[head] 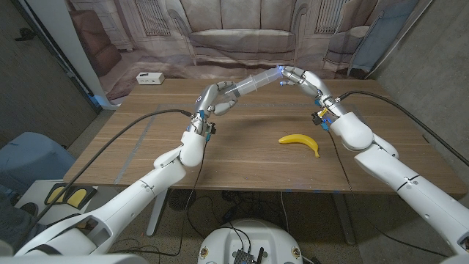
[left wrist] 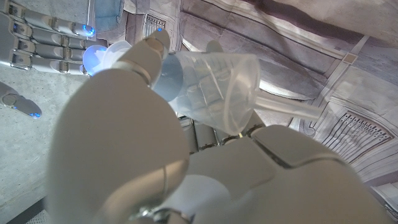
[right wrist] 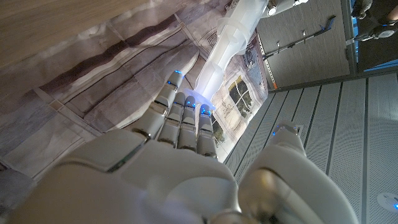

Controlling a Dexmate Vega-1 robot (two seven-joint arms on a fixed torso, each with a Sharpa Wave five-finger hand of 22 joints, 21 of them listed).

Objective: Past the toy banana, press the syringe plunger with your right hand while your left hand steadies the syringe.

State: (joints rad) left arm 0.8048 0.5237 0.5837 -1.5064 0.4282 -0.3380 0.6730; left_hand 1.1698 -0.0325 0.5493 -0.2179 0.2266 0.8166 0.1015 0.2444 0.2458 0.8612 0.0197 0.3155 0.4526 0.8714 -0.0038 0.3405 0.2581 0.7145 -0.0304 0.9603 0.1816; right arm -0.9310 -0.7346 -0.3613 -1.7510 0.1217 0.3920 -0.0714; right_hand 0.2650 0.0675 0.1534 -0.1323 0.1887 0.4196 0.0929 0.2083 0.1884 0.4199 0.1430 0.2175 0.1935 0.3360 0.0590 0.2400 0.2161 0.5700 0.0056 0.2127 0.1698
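Syringe (head: 258,81) held up in the air over the far half of the table (head: 249,158), tilted clearly up toward its 3 o'clock end; it hangs at about 11 o'clock from the toy banana (head: 301,142), past it as the task asks. Left hand (head: 217,100) grips the barrel at the 9 o'clock end, fingers wrapped round it; left wrist view confirms clear plastic barrel (left wrist: 211,84) clamped between thumb and fingers, so the steadying half looks in place. Right hand (head: 302,78) is set against the 3 o'clock end, fingers (right wrist: 180,121) held straight and close together, tips meeting the end of the syringe (right wrist: 227,43) in the right wrist view; it grasps nothing, just presses or is about to. Cannot tell how far the plunger has gone in: the rod is not separable from the barrel in head view, and the wrist views blur it. Judgement: lift, positioning beyond the banana and two-hand contact are done; the push itself is either starting or under way, with the rest of the stroke left. Banana lies on the table at 5 o'clock from the syringe, well apart from both hands. White box (head: 149,78) sits at the far 10 o'clock corner
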